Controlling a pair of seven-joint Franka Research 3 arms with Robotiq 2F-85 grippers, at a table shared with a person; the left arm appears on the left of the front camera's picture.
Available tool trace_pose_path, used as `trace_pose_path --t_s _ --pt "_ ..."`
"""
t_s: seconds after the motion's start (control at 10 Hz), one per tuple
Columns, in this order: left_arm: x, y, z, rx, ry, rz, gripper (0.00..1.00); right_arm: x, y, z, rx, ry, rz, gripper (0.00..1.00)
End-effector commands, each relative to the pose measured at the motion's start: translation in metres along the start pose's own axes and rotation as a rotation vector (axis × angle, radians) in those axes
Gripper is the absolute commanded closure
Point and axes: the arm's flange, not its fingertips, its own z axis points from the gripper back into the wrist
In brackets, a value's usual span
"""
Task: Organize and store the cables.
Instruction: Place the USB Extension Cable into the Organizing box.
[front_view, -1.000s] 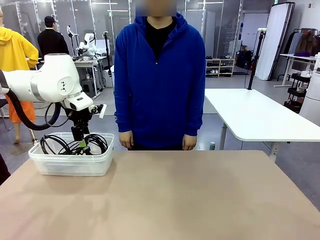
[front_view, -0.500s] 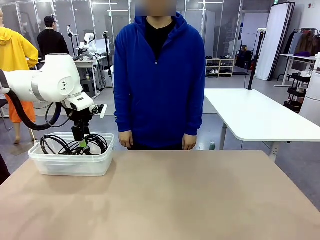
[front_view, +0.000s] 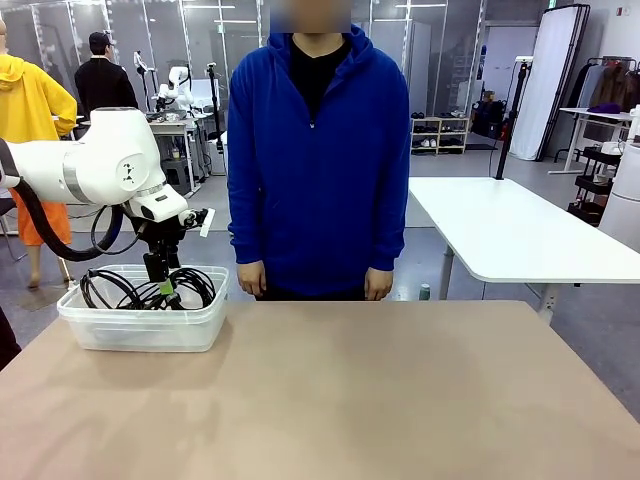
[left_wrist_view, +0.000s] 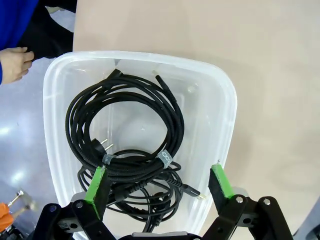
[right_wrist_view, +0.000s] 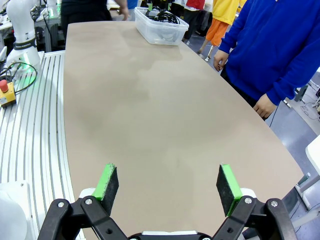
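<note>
Several thin black cables (left_wrist_view: 127, 145), wound in loose coils with plugs and small connectors at their ends, lie piled inside the clear plastic rectangular bin (left_wrist_view: 225, 120) at the robot's left end of the tan surface (front_view: 380, 400). The left claw (left_wrist_view: 159, 179) hangs just above the pile with its green pads spread wide apart, gripping nothing; the right claw (right_wrist_view: 166, 184) is likewise spread and empty, held well above a bare stretch of the surface well away from the bin.

Storage looks close to finished, so the main hazard is in leaving. One pad sits right over a strand of the near coil, and a loop or the taped bundle could snag on a finger as the arm rises, dragging cord over the rim. A light bin could also tip or slide if a caught cable pulls on it. The person's hand (left_wrist_view: 15, 64) hangs just beyond the far rim, so a sideways swing of the arm risks brushing it.
</note>
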Motion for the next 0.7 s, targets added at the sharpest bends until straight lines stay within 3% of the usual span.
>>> trace_pose_path --t_s 0.0,0.6 --pt "-0.0018 0.0005 0.0003 0.003 0.008 -0.003 0.00 0.0033 -0.0026 0.0001 -0.010 -0.014 -0.016 0.00" --pt "-0.0018 0.0005 0.0003 0.003 0.008 -0.003 0.00 0.0033 -0.0026 0.0001 -0.010 -0.014 -0.016 0.00"
